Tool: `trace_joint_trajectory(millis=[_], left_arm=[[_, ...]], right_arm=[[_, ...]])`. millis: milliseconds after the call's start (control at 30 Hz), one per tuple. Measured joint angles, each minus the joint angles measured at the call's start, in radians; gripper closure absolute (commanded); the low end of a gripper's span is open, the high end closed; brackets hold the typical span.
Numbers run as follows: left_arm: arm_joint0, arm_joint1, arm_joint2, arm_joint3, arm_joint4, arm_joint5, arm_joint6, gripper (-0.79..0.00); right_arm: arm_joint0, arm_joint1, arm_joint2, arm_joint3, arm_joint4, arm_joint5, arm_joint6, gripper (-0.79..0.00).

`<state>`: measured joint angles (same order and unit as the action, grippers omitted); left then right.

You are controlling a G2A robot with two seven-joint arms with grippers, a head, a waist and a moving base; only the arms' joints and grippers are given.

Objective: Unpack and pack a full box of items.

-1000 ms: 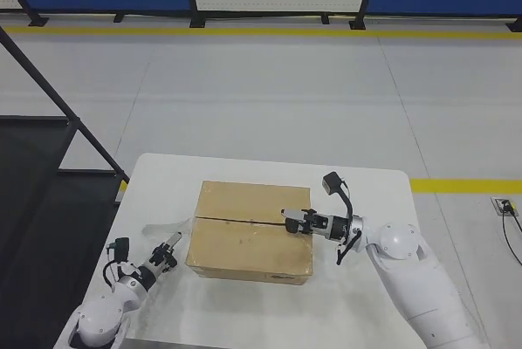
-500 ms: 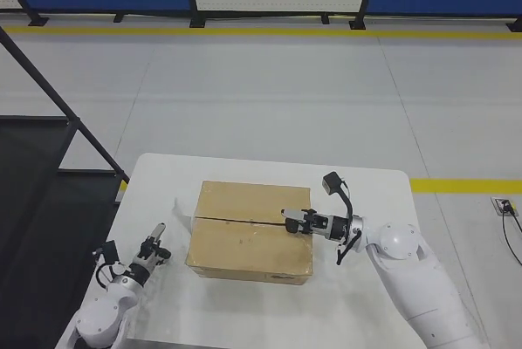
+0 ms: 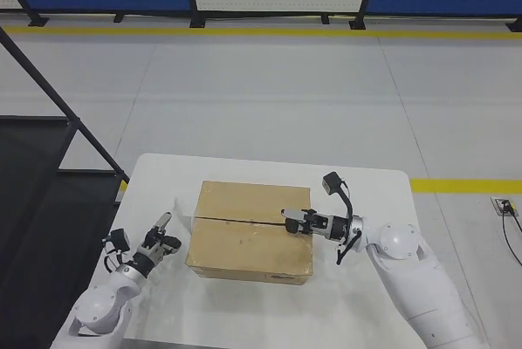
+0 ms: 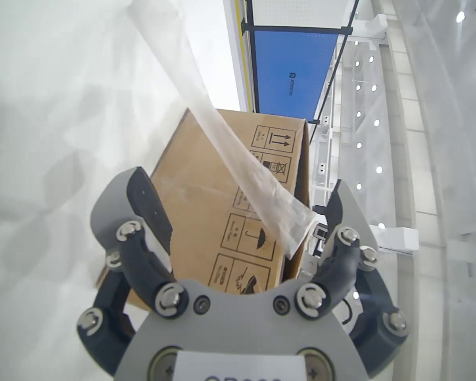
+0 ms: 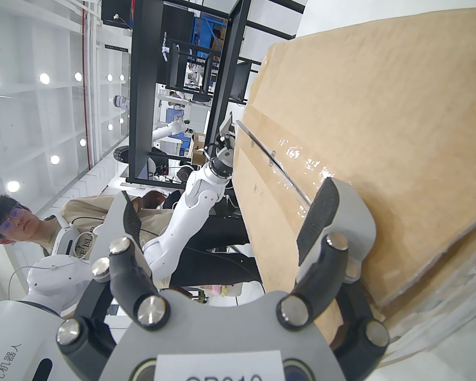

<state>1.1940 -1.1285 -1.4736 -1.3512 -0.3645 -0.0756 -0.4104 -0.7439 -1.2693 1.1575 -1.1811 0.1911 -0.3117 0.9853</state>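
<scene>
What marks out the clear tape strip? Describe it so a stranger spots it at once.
On the white table, look beside the brown cardboard box, at the left gripper. The long translucent tape strip sticks out from it, the only see-through ribbon there.

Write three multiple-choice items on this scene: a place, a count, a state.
1. How many boxes stand on the table? A one; B two; C three.
2. Where is the right gripper? A on the bare table; B over the box, at its seam; C beyond the table's edge.
3. The box's top flaps are: A torn off; B standing open; C shut.
Answers: A, one box stands there. B, the top view shows it over the seam. C, both flaps lie flat and meet.
</scene>
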Motion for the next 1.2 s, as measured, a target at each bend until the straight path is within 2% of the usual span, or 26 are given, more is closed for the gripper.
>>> trace_joint_trajectory(millis=[333,600,800,1200], left_arm=[[-0.165,-0.025,0.077,0.168,-0.103,0.027,-0.079,-0.785],[-0.229,-0.037,0.083,0.25,-0.189,-0.004,-0.112,-0.785],[-0.196,-0.029,0.03,0.201,-0.211,-0.047,-0.118,-0.785],[-0.014,-0.005,-0.099,-0.012,-0.147,-0.069,-0.07,-0.785]], right_arm=[[0.0,0.0,0.0,0.0,0.0,0.0,0.0,-0.785],[0.0,0.0,0.0,0.0,0.0,0.0,0.0,-0.785],[0.0,0.0,0.0,0.0,0.0,0.0,0.0,-0.785],[0.0,0.0,0.0,0.0,0.0,0.0,0.0,-0.785]])
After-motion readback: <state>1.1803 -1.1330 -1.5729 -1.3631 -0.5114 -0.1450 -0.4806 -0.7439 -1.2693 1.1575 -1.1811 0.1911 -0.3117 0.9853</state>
